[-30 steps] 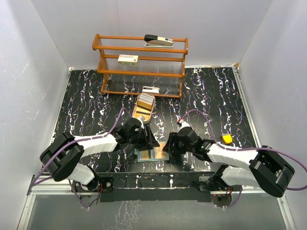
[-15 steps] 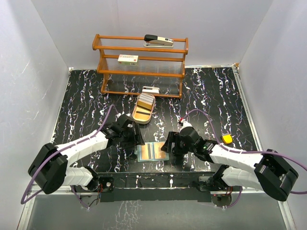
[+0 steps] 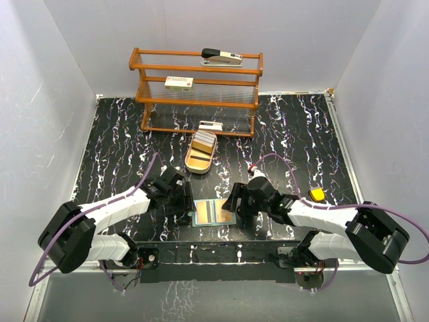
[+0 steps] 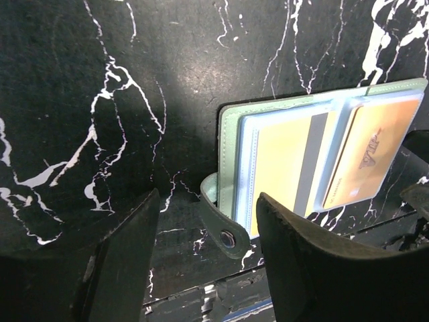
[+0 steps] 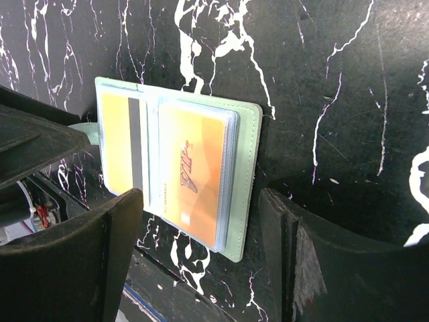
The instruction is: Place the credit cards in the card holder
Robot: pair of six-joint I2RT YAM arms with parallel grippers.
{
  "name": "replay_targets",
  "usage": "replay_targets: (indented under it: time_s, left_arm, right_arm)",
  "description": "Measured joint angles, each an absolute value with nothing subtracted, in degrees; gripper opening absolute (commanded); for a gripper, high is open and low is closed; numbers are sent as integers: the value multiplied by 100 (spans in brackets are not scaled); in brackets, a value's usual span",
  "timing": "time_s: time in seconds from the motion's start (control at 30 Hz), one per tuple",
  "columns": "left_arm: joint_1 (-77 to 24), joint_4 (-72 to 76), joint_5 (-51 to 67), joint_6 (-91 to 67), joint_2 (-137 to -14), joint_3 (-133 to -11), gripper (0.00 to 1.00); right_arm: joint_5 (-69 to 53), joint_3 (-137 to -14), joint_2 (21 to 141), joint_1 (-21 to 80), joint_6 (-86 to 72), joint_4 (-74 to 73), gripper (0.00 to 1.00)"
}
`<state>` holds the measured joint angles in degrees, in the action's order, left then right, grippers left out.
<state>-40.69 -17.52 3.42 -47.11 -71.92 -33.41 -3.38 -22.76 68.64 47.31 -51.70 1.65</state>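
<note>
Green card holder lies spread open, pockets up, on the black marbled surface close to the near edge, directly between the two arms' ends.

At its left edge: left gripper, low, jaws parted, nothing held. In the left wrist view the holder's snap strap shows in the gap between the fingers.

At its right edge: right gripper, jaws spread wide, empty. The holder's right page shows between its fingers; contact cannot be told.

Two gold-orange cards sit in the clear pockets, one per page. The left one shows a grey stripe.

Farther back: tan oval tray with more cards at its far end, just in front of a wooden rack.
</note>
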Motion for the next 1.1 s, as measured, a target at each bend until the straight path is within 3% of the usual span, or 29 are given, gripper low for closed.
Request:
replay_targets:
  time_s: [0.57, 1.1]
  left_arm:
    - [-4060, -797, 631, -4751, -7384, -3024, 1]
    - [-4034, -141, 943, -4974, -7496, -2799, 0]
  right_arm:
    - [-357, -2259, 6879, 4757, -5319, 274, 69]
    - [-572, -2165, 5964, 4757, -5524, 377, 68]
